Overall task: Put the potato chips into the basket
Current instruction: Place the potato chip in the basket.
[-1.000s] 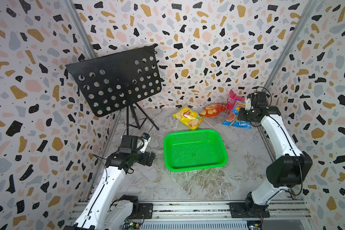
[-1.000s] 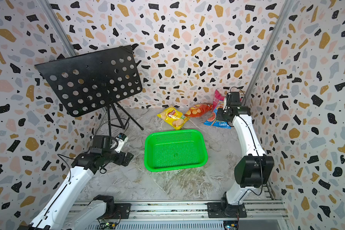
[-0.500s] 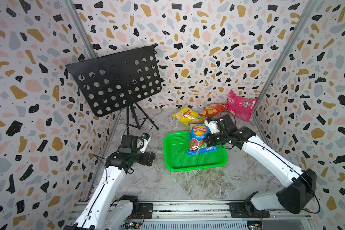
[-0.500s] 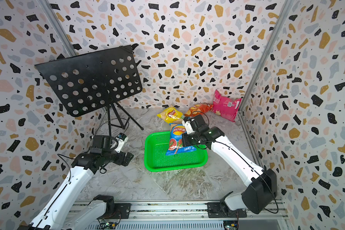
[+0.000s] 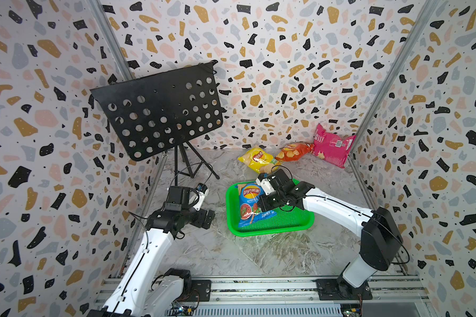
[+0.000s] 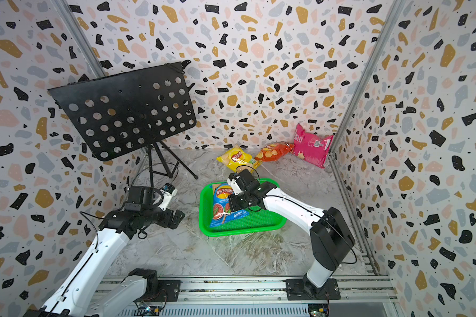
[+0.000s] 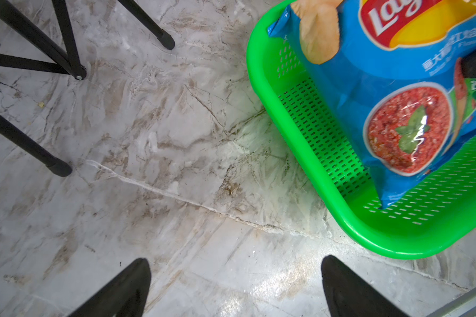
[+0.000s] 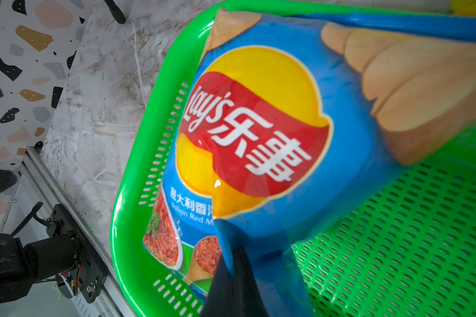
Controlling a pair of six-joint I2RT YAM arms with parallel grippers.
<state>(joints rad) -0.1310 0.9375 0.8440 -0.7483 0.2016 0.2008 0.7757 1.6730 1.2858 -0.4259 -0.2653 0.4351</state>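
Blue bag (image 5: 252, 204) is down at 9 o'clock in the basket (image 5: 272, 232), right end effector (image 5: 260, 205) clenched on its edge, not yet released! Yellow bag (image 5: 256, 159), orange-red bag (image 5: 293, 151) and pink bag (image 5: 331, 145) wait on the bench (image 5: 231, 255) at 12 to 1 o'clock. Left end effector (image 7: 235, 285) hangs spread and empty, music stand (image 5: 162, 115) at 10 o'clock out of the way.

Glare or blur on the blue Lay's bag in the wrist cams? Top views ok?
Right wrist view: glossy blue Lay's chip bag fills the frame, soft toward its chip print, small hot spot on the logo. Left wrist view: sharp, specular streak on the bag's tomato print; bright green perforated plastic basket tints the marble floor green. Both top views: sharp.
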